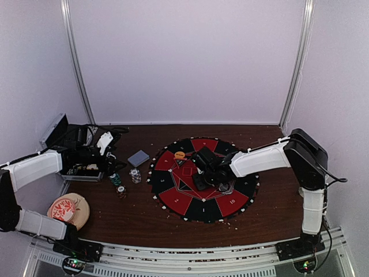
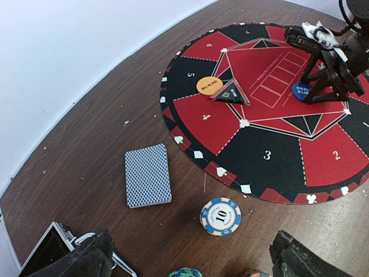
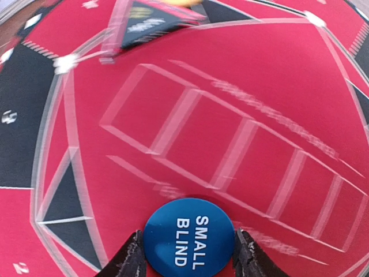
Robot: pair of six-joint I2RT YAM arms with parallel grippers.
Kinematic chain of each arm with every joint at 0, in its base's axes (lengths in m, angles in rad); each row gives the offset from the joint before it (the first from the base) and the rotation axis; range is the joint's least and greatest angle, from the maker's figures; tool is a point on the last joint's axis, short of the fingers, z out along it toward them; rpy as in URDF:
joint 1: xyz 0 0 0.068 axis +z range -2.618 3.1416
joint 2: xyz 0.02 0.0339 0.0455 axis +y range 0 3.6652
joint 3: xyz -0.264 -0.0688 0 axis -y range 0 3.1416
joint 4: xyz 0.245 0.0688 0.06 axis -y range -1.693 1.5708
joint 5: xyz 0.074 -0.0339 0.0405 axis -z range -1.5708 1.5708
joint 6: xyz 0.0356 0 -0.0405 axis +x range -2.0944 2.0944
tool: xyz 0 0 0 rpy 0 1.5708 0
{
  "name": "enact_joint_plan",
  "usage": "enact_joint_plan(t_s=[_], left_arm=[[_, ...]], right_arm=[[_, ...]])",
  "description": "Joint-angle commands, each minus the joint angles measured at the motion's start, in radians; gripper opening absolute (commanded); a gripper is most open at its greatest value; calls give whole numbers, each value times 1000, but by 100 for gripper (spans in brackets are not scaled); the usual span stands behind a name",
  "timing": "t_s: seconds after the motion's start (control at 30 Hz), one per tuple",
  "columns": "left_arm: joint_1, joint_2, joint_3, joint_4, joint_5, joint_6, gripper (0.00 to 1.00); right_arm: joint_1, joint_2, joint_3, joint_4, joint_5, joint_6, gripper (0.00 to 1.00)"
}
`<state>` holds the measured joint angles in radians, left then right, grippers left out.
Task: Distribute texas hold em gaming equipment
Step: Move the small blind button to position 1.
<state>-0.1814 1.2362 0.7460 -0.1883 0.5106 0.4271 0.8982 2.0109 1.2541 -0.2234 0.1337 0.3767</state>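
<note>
My right gripper (image 3: 188, 257) is shut on a blue "SMALL BLIND" button disc (image 3: 188, 241), a fingertip (image 3: 131, 259) on each side, low over the red middle of the mat (image 3: 242, 86). The left wrist view shows the right gripper (image 2: 316, 95) and the blue disc (image 2: 300, 90). An orange "BIG BLIND" disc (image 2: 209, 86) lies on the mat near its left edge. A deck of grey-blue-backed cards (image 2: 148, 175) and a white-and-blue "10" chip stack (image 2: 221, 216) sit on the wood. My left gripper (image 2: 190, 262) is open and empty over a teal chip (image 2: 184, 272).
The round red-and-black mat (image 1: 173, 199) fills the table's middle. An open metal case (image 1: 66, 147) stands at the far left behind my left gripper (image 1: 111, 166). A round red-patterned coaster (image 1: 68, 209) lies at the near left. A dark triangular piece (image 2: 230, 93) sits beside the orange disc.
</note>
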Motion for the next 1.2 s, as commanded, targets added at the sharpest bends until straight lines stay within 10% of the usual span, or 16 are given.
enact_joint_plan(t_s=[0.0, 0.4, 0.93, 1.17], left_arm=[[-1, -3, -4, 32, 17, -9, 98], [0, -11, -5, 32, 9, -9, 98], [-1, -5, -5, 32, 9, -8, 98], [-1, -4, -5, 32, 7, -9, 98]], right_arm=[[55, 54, 83, 1, -33, -41, 48], [119, 256, 348, -95, -50, -50, 48], [145, 213, 300, -93, -29, -59, 50], [146, 218, 316, -125, 5, -56, 66]])
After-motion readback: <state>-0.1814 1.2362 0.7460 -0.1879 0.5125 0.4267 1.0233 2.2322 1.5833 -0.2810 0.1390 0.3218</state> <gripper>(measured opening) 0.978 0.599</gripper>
